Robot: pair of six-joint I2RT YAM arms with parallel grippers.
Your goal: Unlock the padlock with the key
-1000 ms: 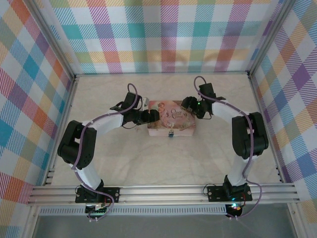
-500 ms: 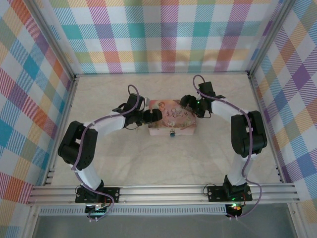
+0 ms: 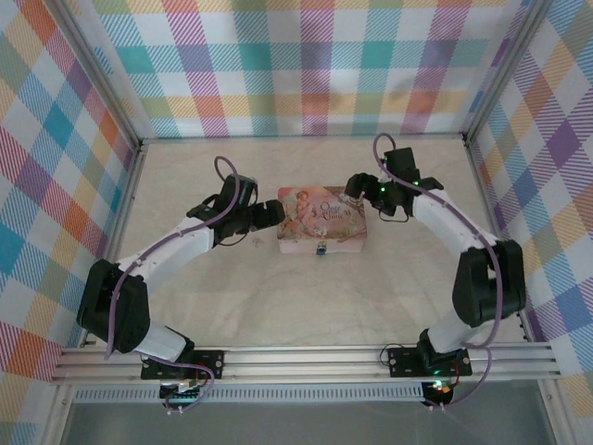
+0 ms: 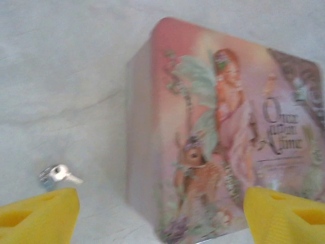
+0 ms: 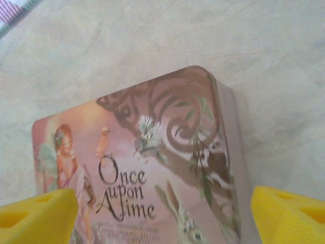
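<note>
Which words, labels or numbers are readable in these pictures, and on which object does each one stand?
"Once upon a Time": the title on the picture lid of the pink tin, clearest in the right wrist view.
Small print under that title: too blurred to read.
I can read no other text, brand or number.

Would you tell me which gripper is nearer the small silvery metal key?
Left: the left gripper hovers right by the key; the right gripper is beyond the pink floral tin.
</note>
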